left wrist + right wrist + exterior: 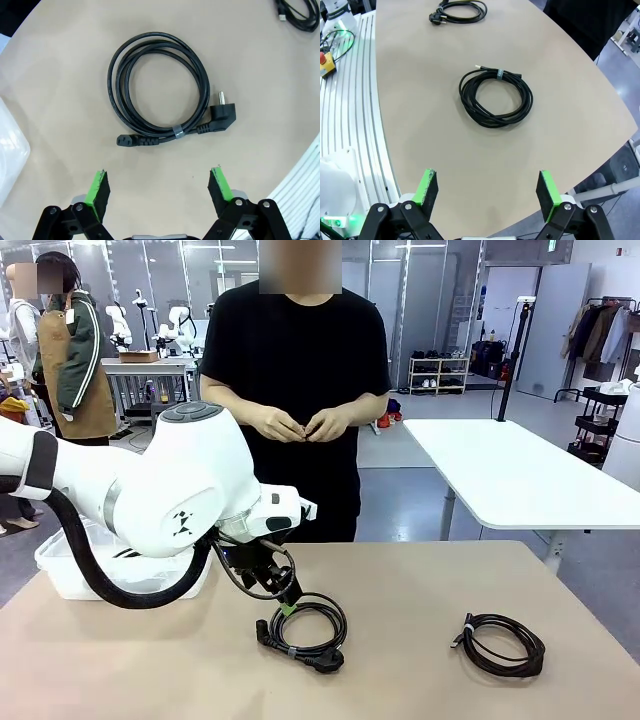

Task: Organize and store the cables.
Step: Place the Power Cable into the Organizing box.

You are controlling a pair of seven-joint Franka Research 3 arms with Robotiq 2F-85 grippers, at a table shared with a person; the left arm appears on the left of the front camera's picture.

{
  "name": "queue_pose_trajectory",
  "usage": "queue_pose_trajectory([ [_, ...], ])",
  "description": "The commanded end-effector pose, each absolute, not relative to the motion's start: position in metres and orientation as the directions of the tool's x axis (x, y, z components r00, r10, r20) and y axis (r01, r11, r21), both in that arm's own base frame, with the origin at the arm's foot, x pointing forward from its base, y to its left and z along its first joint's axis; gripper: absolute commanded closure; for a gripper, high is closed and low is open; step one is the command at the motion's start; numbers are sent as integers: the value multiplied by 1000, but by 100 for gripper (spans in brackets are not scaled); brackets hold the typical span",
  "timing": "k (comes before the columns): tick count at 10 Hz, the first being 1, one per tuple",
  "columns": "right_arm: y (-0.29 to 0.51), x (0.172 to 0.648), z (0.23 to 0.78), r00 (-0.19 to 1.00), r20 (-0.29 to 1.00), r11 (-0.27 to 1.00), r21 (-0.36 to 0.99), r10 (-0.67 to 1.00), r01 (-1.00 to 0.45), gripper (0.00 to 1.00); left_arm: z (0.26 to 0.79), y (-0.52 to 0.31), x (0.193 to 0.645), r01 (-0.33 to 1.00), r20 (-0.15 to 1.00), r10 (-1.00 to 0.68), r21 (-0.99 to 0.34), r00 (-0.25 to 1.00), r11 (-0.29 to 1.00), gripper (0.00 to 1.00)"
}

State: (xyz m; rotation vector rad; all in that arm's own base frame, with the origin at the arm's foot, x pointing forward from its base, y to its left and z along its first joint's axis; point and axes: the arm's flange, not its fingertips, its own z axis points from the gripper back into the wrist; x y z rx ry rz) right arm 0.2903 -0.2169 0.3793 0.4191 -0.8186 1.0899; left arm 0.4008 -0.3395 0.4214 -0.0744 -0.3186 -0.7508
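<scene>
L gripper (159, 182) is spread wide and empty, hovering over the power cord (160, 90). R gripper (487, 187) is also agape w/ nothing in it. The power cord lies flat on the worktop (420, 690), near the bin (60, 575) on its robot-right side. The 2nd cable (496, 97) lies farther to that side of the bin, well apart from it. Both are round coils, each cinched by one tie (177, 131).

Handling, as I judge it: light, floppy, smooth jacket. Loops will likely sag and fan out if lifted by a single strand. Best hold is across the whole bundle at or beside the tie, where the strands are pinched together. Plug ends are the stiff, heavier bits & will dangle.

Hard to see: the bin's inside is mostly behind the L arm, so contents unclear. The 2nd cable's connector is too small to name, maybe USB.
</scene>
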Motion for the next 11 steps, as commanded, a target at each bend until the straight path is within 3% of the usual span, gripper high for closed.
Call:
queue_pose_trajectory([
  [1,-217,292,379,229,765,441,-80,602,-894,0,409,-343,394,753,308,-724,36,617,657,0],
  [4,-217,292,379,229,765,441,-80,602,-894,0,390,-351,382,904,321,-871,89,371,418,0],
  [5,-217,292,379,229,765,441,-80,602,-894,0,385,-354,385,935,252,-918,98,307,340,0],
  [8,-217,292,379,229,765,441,-80,602,-894,0,381,-380,410,973,122,-968,51,218,225,0],
  [11,-217,292,379,229,765,441,-80,602,-894,0,364,-403,432,987,75,-984,14,160,161,0],
])
